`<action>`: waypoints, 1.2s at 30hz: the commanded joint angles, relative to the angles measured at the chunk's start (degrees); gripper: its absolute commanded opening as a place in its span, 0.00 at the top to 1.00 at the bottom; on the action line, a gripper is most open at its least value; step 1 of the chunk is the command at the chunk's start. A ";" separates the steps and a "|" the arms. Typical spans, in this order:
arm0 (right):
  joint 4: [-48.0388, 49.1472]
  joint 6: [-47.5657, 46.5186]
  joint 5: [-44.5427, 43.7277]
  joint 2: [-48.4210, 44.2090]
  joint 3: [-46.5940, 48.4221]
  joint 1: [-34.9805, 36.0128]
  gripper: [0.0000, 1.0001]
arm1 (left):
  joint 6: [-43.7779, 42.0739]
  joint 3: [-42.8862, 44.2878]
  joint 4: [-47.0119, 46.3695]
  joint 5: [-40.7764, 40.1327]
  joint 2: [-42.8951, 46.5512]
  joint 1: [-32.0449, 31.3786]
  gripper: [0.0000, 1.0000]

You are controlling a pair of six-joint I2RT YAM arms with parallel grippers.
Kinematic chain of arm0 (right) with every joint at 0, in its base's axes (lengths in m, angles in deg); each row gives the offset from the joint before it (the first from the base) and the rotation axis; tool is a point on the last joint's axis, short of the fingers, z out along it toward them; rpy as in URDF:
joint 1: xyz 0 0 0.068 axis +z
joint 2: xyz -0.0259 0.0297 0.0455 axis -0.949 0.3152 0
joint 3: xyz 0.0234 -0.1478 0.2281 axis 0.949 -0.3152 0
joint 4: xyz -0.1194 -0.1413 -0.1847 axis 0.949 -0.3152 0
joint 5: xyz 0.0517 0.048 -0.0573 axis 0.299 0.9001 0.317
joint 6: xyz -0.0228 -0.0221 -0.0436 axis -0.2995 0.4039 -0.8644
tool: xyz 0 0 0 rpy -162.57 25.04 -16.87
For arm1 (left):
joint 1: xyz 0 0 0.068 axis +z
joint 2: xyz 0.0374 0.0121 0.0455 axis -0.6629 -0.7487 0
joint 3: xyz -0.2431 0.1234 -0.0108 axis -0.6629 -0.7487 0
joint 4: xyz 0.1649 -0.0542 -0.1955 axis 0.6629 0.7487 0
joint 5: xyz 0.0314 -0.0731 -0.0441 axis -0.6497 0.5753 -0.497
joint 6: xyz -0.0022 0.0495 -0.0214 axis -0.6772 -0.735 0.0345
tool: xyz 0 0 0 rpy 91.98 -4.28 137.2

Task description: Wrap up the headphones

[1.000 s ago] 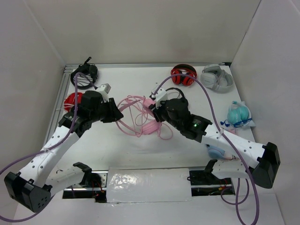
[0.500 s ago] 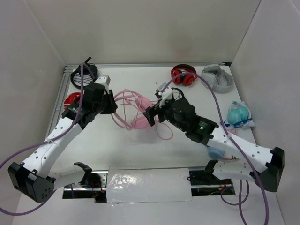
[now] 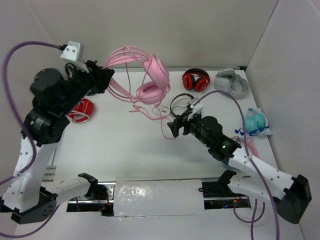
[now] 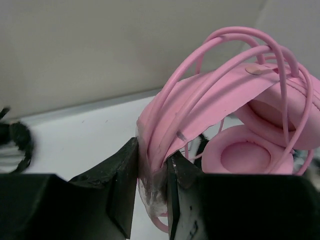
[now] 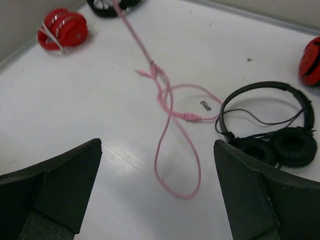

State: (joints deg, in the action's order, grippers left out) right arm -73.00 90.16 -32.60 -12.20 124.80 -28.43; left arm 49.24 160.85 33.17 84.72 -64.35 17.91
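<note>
The light-pink headphones hang in the air over the back of the table, cups out to the right. My left gripper is raised high at the left and shut on the headphones' headband, with pink wires bunched between its jaws. The thin pink cable trails down from the headset and lies in a loose loop on the table. My right gripper hovers over that loop, open wide and empty, right of the table's centre.
Thin black headphones lie just right of the cable loop. Red-and-black headphones and a grey pair sit at the back right. A teal bagged item is at the right edge, a small red pair at the left.
My left arm rose up and back, lifting the headphones higher. My right gripper opened wide, let go and drew back to the right; the cable now trails onto the table.
</note>
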 commanded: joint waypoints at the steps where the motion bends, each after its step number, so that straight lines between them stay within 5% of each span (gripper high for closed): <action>1: 14.08 -5.84 7.93 5.49 -4.65 -0.40 0.00 | -2.39 8.26 -6.59 17.04 3.29 -0.11 1.00; 7: 25.61 -11.23 23.12 14.28 -2.92 -0.31 0.00 | -2.74 11.27 -4.89 23.13 2.50 -0.20 1.00; 14: 43.53 -6.75 14.88 20.98 -1.42 -0.31 0.00 | -3.62 10.49 -3.05 28.75 1.53 -0.29 1.00; 18: 38.82 -8.15 28.65 20.81 3.75 -0.49 0.02 | -3.71 7.77 -3.48 29.72 1.79 -0.29 1.00; 19: 38.02 -8.32 31.64 20.89 4.38 -0.49 0.07 | -3.45 7.06 -3.75 28.77 1.97 -0.38 1.00; 22: 34.86 -8.15 33.97 20.72 6.14 1.18 0.57 | -3.27 5.13 -4.89 26.48 2.32 -0.29 1.00; 23: 32.06 -7.28 30.04 19.94 7.28 1.36 0.88 | -3.36 4.69 -4.89 25.78 2.32 -0.29 1.00; 24: 29.17 -4.05 21.30 18.54 8.07 1.36 1.00 | -3.45 4.51 -4.72 24.29 2.32 -0.29 1.00; 27: 26.77 -0.44 8.95 15.19 7.90 -0.21 1.00 | -3.71 2.32 -4.89 20.34 2.67 -0.29 1.00; 32: 15.18 9.49 -8.80 4.30 8.07 -9.60 1.00 | -1.52 -7.77 -7.34 0.77 3.11 -0.20 1.00; 36: 5.86 12.59 -13.14 -3.00 9.82 -18.22 1.00 | 1.20 -12.27 -7.18 -3.14 1.44 0.41 1.00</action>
State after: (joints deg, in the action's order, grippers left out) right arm -59.17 97.62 -36.35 -11.28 130.57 -42.44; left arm 45.48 149.73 31.73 89.22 -62.16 17.78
